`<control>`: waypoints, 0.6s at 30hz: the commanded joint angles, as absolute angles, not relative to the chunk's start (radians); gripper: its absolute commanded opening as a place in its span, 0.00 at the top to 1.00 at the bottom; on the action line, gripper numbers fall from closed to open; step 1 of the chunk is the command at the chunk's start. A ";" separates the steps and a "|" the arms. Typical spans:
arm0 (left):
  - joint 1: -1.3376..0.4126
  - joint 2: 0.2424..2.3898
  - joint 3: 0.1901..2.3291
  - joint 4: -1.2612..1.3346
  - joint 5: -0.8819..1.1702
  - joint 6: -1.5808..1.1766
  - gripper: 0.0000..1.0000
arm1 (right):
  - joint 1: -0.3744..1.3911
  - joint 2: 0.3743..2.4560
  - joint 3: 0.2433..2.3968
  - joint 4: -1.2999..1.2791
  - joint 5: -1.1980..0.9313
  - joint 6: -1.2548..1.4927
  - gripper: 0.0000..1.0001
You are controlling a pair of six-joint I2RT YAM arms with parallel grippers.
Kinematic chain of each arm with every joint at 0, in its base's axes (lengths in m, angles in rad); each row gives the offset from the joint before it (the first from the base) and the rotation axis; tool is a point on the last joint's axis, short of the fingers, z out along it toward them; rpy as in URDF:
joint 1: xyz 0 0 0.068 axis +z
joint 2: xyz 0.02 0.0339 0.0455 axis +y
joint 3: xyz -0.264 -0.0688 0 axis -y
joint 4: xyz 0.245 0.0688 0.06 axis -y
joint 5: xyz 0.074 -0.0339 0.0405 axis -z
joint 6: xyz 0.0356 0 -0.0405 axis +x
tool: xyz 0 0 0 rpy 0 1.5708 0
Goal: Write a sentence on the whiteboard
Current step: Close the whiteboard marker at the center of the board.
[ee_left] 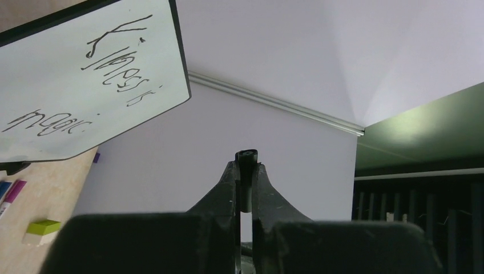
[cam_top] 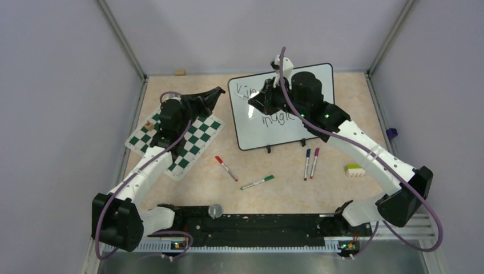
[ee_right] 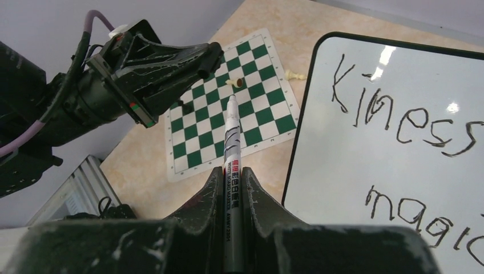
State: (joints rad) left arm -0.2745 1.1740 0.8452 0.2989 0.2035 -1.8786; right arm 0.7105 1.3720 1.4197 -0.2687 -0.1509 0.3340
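The whiteboard (cam_top: 317, 77) stands tilted at the back centre, partly hidden by my right arm. The sentence (ee_right: 399, 123) is in black marker in two lines, roughly "Kiness is" over "magic"; it also shows in the left wrist view (ee_left: 117, 71). My right gripper (ee_right: 231, 171) is shut on a white whiteboard marker (ee_right: 230, 142), held off the board's left edge with its tip toward the chess mat. My left gripper (ee_left: 246, 166) is shut on a black marker cap (ee_left: 246, 155). In the top view it (cam_top: 218, 92) is raised just left of the board, opposite my right gripper (cam_top: 252, 104).
A green-and-white chess mat (cam_top: 197, 142) lies at the left with a small piece (cam_top: 149, 124) on it. Red (cam_top: 226, 168), green (cam_top: 257, 182), blue (cam_top: 307, 164) and purple (cam_top: 315, 162) markers lie in front of the board. A green-and-white block (cam_top: 354, 170) lies at the right.
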 commanded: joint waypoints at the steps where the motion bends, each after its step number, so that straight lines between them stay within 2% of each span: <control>1: -0.276 1.163 0.831 0.380 0.163 -1.931 1.00 | 0.738 1.375 1.472 -0.217 -0.191 0.311 1.00; 18: -0.276 1.167 0.819 0.357 0.170 -1.934 1.00 | 0.763 1.440 1.532 -0.203 -0.224 0.286 1.00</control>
